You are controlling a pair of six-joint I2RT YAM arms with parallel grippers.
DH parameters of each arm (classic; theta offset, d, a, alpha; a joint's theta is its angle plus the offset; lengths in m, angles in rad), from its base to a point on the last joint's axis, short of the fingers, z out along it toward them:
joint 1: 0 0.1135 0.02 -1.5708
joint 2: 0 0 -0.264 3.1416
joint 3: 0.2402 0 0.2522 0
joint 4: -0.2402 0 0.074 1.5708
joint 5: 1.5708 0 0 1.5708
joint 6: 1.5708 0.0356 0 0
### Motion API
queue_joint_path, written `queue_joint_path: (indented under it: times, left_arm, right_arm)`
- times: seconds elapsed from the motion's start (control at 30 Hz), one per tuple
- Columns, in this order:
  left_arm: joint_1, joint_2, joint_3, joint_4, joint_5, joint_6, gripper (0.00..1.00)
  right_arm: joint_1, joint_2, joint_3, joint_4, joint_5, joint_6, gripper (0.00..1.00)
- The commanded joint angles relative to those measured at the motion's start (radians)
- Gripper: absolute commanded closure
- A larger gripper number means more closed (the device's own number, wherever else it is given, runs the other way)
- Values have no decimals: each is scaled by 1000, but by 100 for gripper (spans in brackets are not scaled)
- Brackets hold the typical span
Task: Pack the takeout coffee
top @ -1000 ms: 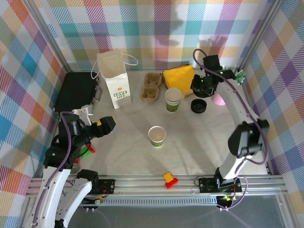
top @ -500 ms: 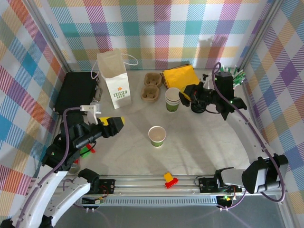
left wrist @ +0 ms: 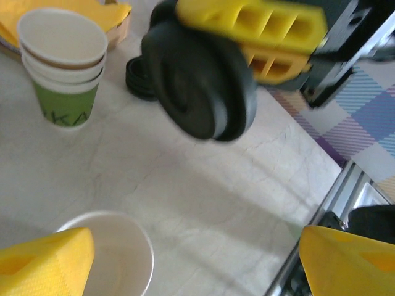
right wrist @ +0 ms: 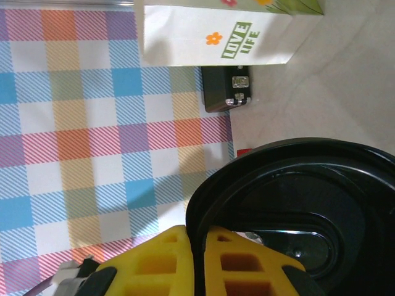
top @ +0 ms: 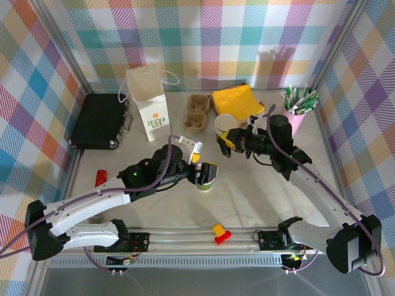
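The lidless coffee cup (left wrist: 120,253) stands mid-way across the surface (top: 265,191), below the wide-open, empty left end effector (left wrist: 194,262), which is likely headed for the lid. The right end effector (top: 229,142), clamped on the black lid (left wrist: 200,86), holds it just right of the cup for capping.

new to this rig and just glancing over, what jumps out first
The black lid, pinched on edge in the right jaws above the table, near the stacked cups. Close by, the left jaws stand open above a lone lidless cup mid-table. A white paper bag stands upright at the back left.
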Motion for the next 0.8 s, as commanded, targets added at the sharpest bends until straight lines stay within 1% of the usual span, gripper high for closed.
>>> queue_joint_path:
  times: [0.0, 0.23, 0.43, 0.6, 0.7, 0.77]
  left_arm:
    - [-42, 37, -11, 195, -74, 71, 14]
    - [-65, 109, -50, 366, -121, 64, 17]
    - [-65, 163, -39, 392, -162, 50, 22]
    - [-65, 205, -43, 413, -170, 43, 23]
    - [-65, 223, -41, 427, -178, 30, 27]
    - [-65, 229, -41, 441, -178, 30, 33]
  right_arm:
    - [19, -21, -18, 58, 35, 37, 90]
    - [47, -34, -42, 66, 65, 47, 90]
    - [61, -43, -43, 66, 72, 53, 90]
    - [72, -63, -45, 55, 87, 57, 89]
    - [77, -74, -51, 54, 91, 60, 89]
    - [79, -81, -52, 50, 93, 59, 89]
